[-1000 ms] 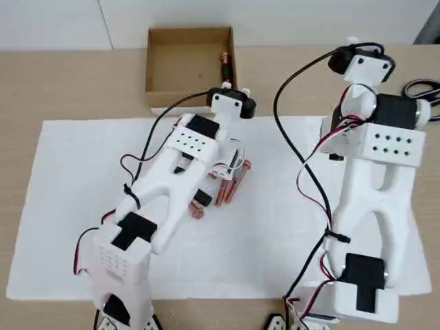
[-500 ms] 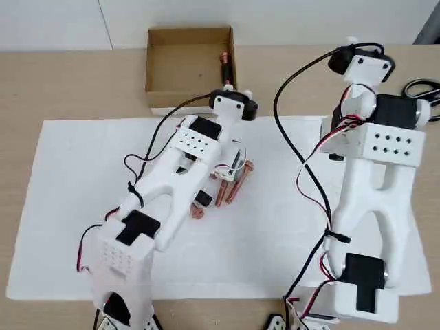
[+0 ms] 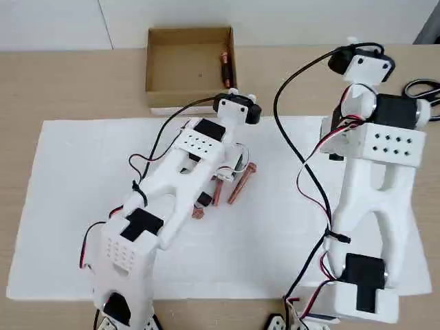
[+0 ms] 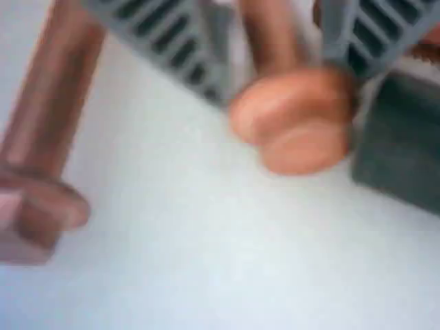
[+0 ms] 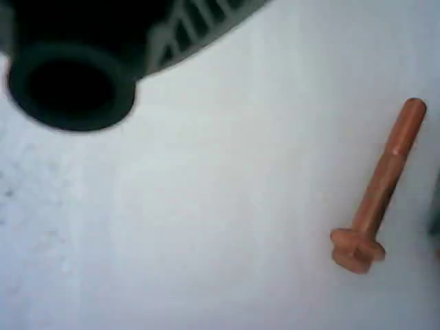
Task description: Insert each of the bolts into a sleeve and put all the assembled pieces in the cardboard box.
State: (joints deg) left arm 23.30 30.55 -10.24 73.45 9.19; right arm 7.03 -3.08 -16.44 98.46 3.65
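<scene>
Arms rise from the near edge of the table [image 3: 69, 82]. The left arm [image 3: 148, 220] slants away and rightward over a white sheet [image 3: 69, 206], and the right arm [image 3: 375, 185] runs straight away from us.

Just right of the left arm, on the sheet, we find a small copper piece [image 3: 198, 213] and, just beyond it, a small dark piece [image 3: 204, 199]. They are the head end of a bolt and a black sleeve.

A little farther on we see a left bolt [image 3: 218, 190] and a right bolt [image 3: 241, 183], both copper and slanted.

Close up, the left gripper [image 4: 285, 82] pinches a held bolt [image 4: 295, 127]. Its ribbed fingers [image 4: 158, 48] press on either side of the shaft, and the flanged head sticks out past them. A neighbour bolt [image 4: 41, 144] lies on the sheet beside it. We cannot tell which bolt seen from above is the pinched one.

On the right side, a black sleeve [image 5: 69, 86] turns its round opening toward the wrist camera, held between the right gripper's fingers. A lone bolt [image 5: 378, 189] lies flat on the sheet, well apart from the sleeve.

Farthest off, the open cardboard box [image 3: 148, 65] sits on the table just beyond the sheet. One copper-and-dark piece [image 3: 225, 65] lies against its right wall.
</scene>
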